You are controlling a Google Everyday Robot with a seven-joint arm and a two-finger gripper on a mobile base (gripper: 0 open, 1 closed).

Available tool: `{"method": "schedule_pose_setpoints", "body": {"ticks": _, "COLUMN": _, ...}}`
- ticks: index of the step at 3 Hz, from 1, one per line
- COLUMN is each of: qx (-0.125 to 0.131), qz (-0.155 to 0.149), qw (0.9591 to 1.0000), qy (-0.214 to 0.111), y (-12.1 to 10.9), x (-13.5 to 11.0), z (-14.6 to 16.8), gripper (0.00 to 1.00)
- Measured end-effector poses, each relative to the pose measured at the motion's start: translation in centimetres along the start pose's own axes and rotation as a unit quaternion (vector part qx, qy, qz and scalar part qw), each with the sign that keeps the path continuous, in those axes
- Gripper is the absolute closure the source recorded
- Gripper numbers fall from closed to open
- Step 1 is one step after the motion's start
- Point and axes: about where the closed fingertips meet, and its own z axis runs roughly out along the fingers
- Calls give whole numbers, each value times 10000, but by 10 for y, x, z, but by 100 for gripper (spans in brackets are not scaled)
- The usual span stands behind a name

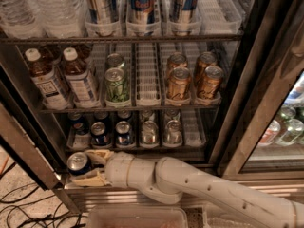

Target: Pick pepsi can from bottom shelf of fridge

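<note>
My gripper is shut on a dark-blue pepsi can with a silver top. It holds the can just in front of the fridge's lower left corner, below the bottom shelf. One tan finger lies above the can and the other below it. The white arm reaches in from the lower right. More pepsi cans stand in the shelf's left lanes, beside four plain silver cans.
The rack above holds four brown bottles, green cans and gold cans. The open door's edge slants at the left. Cables lie on the floor. A clear tray sits below. A second cooler stands to the right.
</note>
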Motion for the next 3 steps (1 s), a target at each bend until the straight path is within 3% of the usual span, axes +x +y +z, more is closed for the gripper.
{"method": "schedule_pose_setpoints", "body": {"ticks": 2, "qx": -64, "qz": 104, "qw": 9981, "qy": 601, "y": 18, "x": -43, "z": -65, "gripper": 100}}
{"method": "schedule_pose_setpoints", "body": {"ticks": 3, "qx": 82, "qz": 28, "qw": 9964, "qy": 839, "y": 20, "x": -72, "z": -93, "gripper": 100}}
